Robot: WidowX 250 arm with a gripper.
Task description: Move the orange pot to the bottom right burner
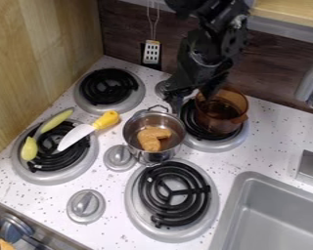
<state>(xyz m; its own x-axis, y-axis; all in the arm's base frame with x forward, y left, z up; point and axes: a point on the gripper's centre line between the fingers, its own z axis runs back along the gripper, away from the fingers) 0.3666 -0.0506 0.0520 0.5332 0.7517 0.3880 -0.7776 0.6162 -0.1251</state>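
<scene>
Smooth grey sink basin point(277, 219) edges the speckled white worktop point(267, 141), where my black two-finger gripper point(192, 100) hangs, fingers wide apart and holding nothing, at the left rim of a translucent orange pot point(218, 120) on the coiled top right burner point(193, 128). Beside it, a shiny round metal pot point(153, 156) contains a lumpy orange-brown toy food piece point(152, 137).

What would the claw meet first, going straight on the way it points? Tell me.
Probably the orange pot, at its rim on the picture's left; the claw's height above it is unclear.
</scene>
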